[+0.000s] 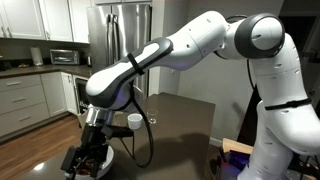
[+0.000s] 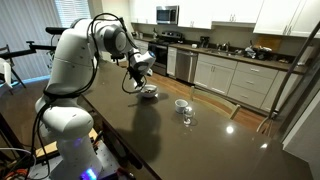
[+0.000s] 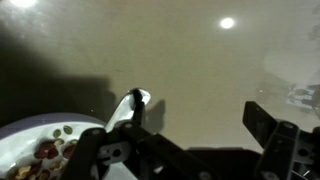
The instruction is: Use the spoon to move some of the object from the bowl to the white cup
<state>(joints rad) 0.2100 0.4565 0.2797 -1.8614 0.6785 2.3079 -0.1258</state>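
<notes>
In the wrist view the bowl (image 3: 38, 120) lies at lower left, the object (image 3: 47, 152) heaped inside. The spoon (image 3: 137, 100) juts up just right of its rim. The gripper (image 3: 182, 128) spreads wide over it, gripping nothing. The white cup (image 2: 181, 104) stands farther right.

We see a smooth dark desk (image 2: 200, 140), glossy with bright reflections, a white bowl (image 3: 25, 128) that may be glazed ceramic in the blurry wrist view, and a matt black gripper (image 3: 190, 135) on a glossy white-shelled arm (image 1: 200, 40).
</notes>
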